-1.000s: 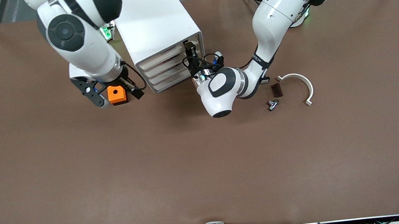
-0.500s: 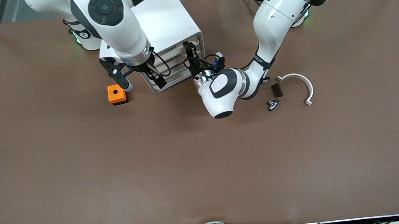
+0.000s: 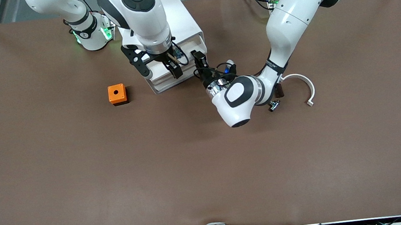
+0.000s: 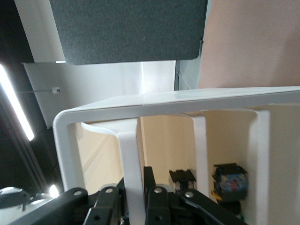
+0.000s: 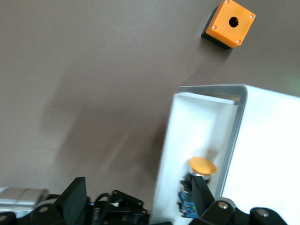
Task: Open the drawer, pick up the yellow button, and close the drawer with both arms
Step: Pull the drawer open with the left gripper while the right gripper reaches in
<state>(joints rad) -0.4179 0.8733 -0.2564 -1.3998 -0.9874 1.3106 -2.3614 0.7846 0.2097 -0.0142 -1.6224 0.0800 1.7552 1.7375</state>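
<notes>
The white cabinet (image 3: 163,38) stands at the robots' edge of the table, and its top drawer (image 3: 171,65) is pulled out toward the front camera. The left gripper (image 3: 199,61) is at the drawer's front edge on the side toward the left arm's end of the table, its jaws pressed together on the drawer's front wall (image 4: 131,173), as the left wrist view shows. The right gripper (image 3: 158,69) hangs over the open drawer with its jaws spread wide and nothing between them. The button (image 5: 201,174) sits inside the drawer near the cabinet, its round orange cap facing up, right below one right finger (image 5: 202,197). The step in hand appears to be the pick: the right gripper should come straight down with its fingers on either side of the cap, then close on the body below the cap instead of the smooth dome, which could slip. The drawer wall is close beside the button, so one finger has little room; the left gripper would do well to hold the drawer steady meanwhile. An orange cube (image 3: 117,94) rests on the table beside the cabinet, toward the right arm's end, and is not the target.
</notes>
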